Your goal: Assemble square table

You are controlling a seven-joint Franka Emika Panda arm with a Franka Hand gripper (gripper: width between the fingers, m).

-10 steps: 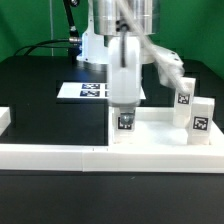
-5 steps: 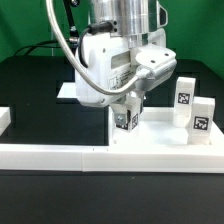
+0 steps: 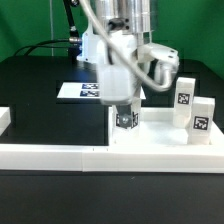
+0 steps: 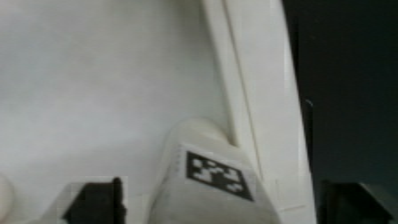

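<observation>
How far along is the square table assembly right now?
Late. One tagged leg stands at a corner of the square tabletop, right under the end effector, whose fingers sit around it; whether it is fully seated I cannot tell. Two more legs stand in place at the tabletop's corners on the exterior view's right. No fourth leg shows.

Pretty tight around the gripper (image 3: 126,110): leg (image 3: 126,121) right under it, two more legs (image 3: 186,102) off to the exterior view's right, border wall (image 3: 60,155) in front.
</observation>
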